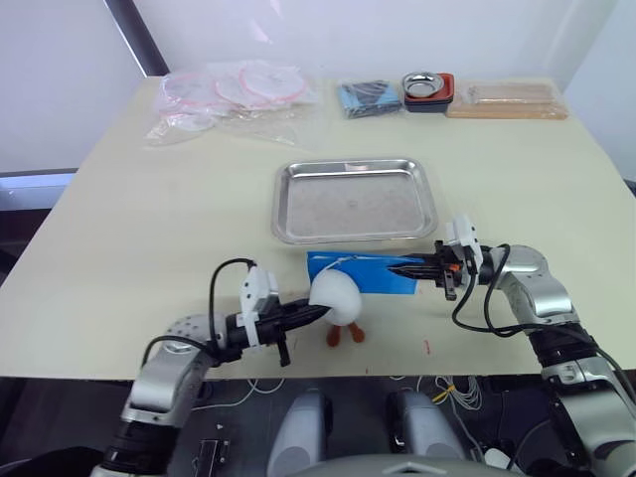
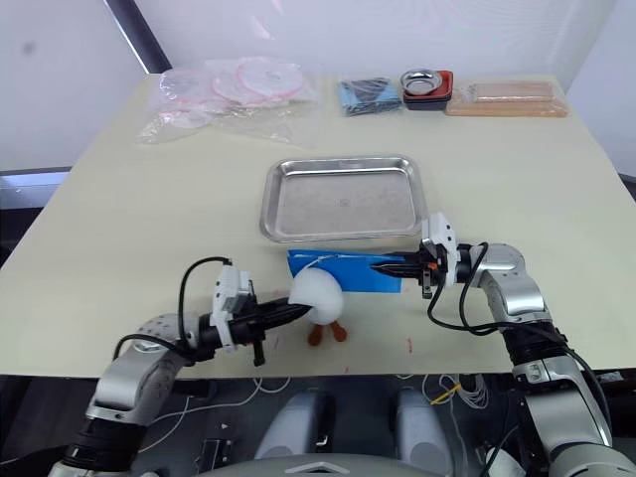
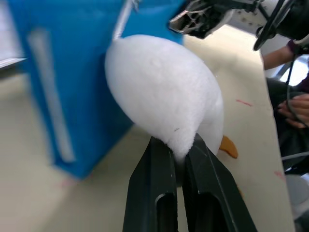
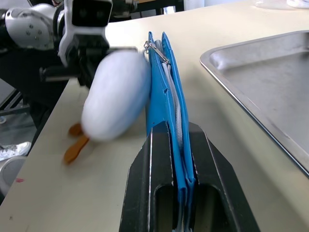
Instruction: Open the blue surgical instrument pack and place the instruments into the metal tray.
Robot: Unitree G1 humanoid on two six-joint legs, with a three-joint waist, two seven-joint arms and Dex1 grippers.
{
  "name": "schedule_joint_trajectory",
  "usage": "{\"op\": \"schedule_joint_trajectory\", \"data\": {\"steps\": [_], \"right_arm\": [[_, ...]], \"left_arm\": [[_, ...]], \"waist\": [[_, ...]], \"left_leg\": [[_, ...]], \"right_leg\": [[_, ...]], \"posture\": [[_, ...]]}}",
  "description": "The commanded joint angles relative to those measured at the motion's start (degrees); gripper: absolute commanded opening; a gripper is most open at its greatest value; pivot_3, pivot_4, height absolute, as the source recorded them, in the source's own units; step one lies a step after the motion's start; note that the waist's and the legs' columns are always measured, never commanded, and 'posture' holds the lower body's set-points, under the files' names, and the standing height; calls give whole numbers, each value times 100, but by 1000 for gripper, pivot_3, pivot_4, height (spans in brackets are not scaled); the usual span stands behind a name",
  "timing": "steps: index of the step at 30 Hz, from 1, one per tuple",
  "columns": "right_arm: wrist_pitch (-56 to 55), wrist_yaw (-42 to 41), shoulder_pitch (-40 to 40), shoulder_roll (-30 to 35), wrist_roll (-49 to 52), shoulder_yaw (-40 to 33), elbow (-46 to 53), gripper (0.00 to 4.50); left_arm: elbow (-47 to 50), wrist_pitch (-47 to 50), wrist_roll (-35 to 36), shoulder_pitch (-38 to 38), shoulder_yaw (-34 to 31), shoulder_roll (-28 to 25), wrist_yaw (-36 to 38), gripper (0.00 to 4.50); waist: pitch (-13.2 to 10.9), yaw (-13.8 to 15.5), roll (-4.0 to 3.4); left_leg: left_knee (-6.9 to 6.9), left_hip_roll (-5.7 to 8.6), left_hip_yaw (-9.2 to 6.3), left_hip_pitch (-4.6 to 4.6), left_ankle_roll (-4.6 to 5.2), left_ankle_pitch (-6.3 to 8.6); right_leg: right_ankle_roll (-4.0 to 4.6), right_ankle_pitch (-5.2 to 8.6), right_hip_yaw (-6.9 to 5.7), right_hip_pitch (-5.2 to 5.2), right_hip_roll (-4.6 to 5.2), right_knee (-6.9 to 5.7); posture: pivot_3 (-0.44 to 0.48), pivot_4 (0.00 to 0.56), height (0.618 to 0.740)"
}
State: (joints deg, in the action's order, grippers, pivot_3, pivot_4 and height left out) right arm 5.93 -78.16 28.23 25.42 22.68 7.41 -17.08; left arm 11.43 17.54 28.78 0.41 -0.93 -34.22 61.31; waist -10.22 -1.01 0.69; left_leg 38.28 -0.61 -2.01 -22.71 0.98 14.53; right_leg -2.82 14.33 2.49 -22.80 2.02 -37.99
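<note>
our right gripper [image 4: 171, 159] has its two black fingers clamped on the near end of the flat bright-blue fabric instrument pack [image 1: 363, 271], pinching the zipped edge so the pouch stands on its side between the pads. our left gripper [image 3: 183, 159] is closed on a white plush toy with orange feet [image 1: 335, 298], nipping the soft body at its lower end; the toy presses against the left face of the pack

the relation the next move turns on, as we judge it: the pack's long axis runs straight out from our right gripper toward the left arm, with the silver zipper pull [image 4: 155, 48] at the far end, nearer the left gripper than the right. that pull is tied to the toy, so the left arm already has hold of it by way of the toy. the pack appears shut, and we see no instruments outside it

the large shallow stainless steel tray [image 1: 288, 189] lies just beyond the pack, its near rim close beside the pouch's long edge, its bed bare

further back on the pale counter [image 1: 119, 229] sit clear plastic bags with pink rings [image 1: 234, 94], a darker blue folded cloth [image 1: 368, 97], a small round metal bowl in a red-black dish [image 1: 428, 89] and a flat tan package [image 1: 509, 99]

we can read no brand, label or lettering on the pack or anywhere else
</note>
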Motion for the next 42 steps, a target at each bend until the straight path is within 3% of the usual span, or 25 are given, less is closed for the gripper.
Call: {"op": "schedule_joint_trajectory", "data": {"steps": [1, 8, 19, 29, 42], "right_arm": [[-80, 4, -16, -10, 9, -99, -8, 0], [-112, -10, 8, -26, 0, -90, -50, 0], [-131, -22, -32, -25, 11, -98, -35, 0], [-112, -5, -74, -31, 43, -103, 18, 0], [574, 25, -37, -175, 875, -482, 398, 0]], "left_arm": [[224, 139, 264, 50, -621, -516, 193, 35], [-246, 273, 452, -86, -1342, -1348, 622, 35], [-443, 279, 317, 46, -1685, -1600, 470, 35], [-953, -34, -732, 95, -1281, -1865, 63, 35], [-870, 121, -835, 167, -906, -1794, 14, 35]], "waist": [[0, -10, 0], [-1, -9, -1], [-2, -23, -2], [-2, -37, -2], [-3, -77, -5]], "left_leg": [[0, 0, 1, 0, 0, 0], [-4, 0, 1, 0, 0, 0], [-9, -1, 1, 0, 0, 0], [-12, -1, 2, 0, 0, 0], [-13, 0, 3, 1, 0, 0]], "right_leg": [[0, 0, 0, 0, 0, 1], [1, 1, -2, -1, -1, 2], [1, 1, -2, -3, 0, 3], [1, 1, -1, -4, 1, 3], [1, 1, 0, -4, 12, 3]], "posture": [[0, 150, 740], [0, 150, 740], [0, 150, 740], [0, 150, 740], [0, 150, 740]]}}
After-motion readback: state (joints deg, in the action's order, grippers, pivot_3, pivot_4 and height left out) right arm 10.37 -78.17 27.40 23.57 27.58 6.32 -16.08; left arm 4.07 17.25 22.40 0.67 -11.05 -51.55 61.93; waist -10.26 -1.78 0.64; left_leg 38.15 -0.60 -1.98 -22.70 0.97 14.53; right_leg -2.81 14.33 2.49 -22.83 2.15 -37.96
